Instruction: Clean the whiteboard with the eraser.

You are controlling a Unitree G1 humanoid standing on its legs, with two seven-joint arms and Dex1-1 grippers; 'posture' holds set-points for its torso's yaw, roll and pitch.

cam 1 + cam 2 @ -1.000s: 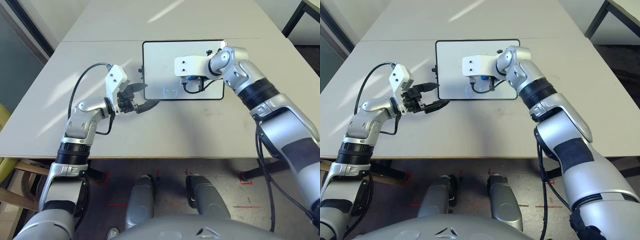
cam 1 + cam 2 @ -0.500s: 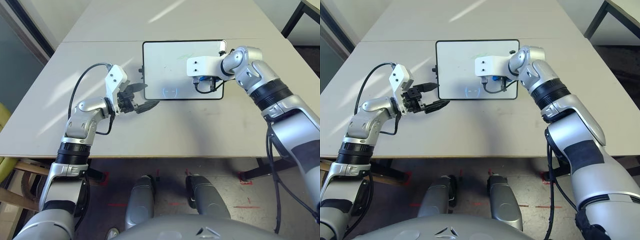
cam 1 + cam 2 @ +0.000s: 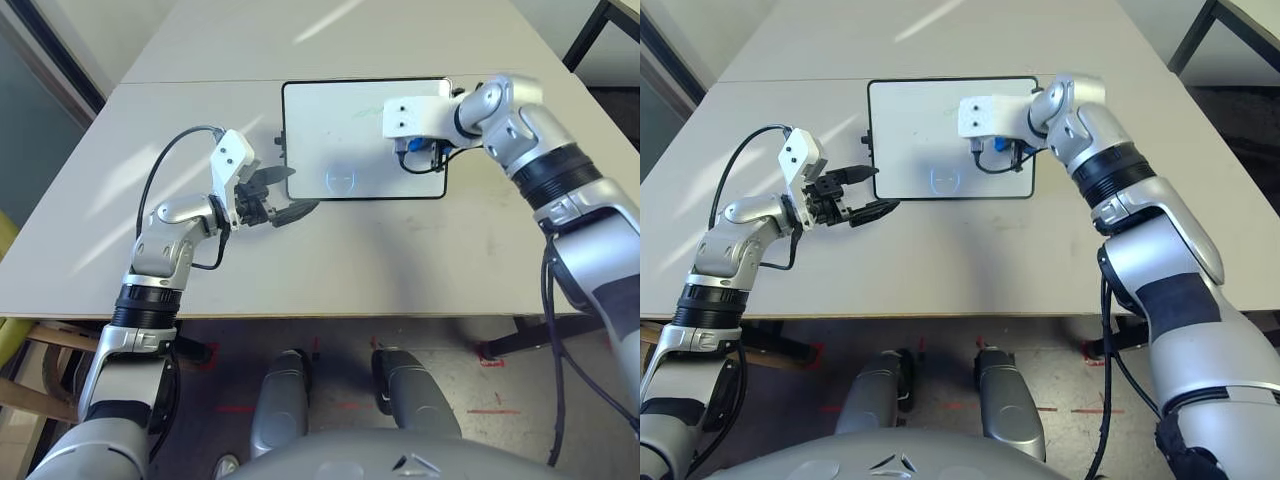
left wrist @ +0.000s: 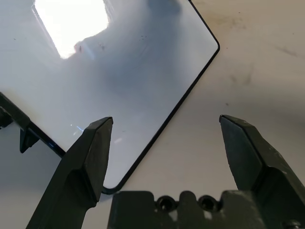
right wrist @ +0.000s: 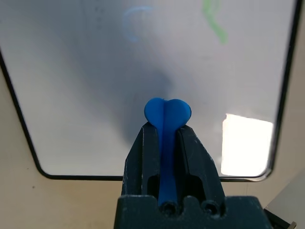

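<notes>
The wiping step is in hand. The right tool (image 5: 167,143) pinches the eraser (image 5: 167,112) between its fingers, over the right part of the whiteboard (image 3: 330,130), which lies flat on the surface (image 3: 400,250). A green mark (image 5: 213,21) remains. The left tool (image 3: 275,195) stands spread at the board's near left corner. Judging from this, the next move calls for carrying the eraser onto that mark.
</notes>
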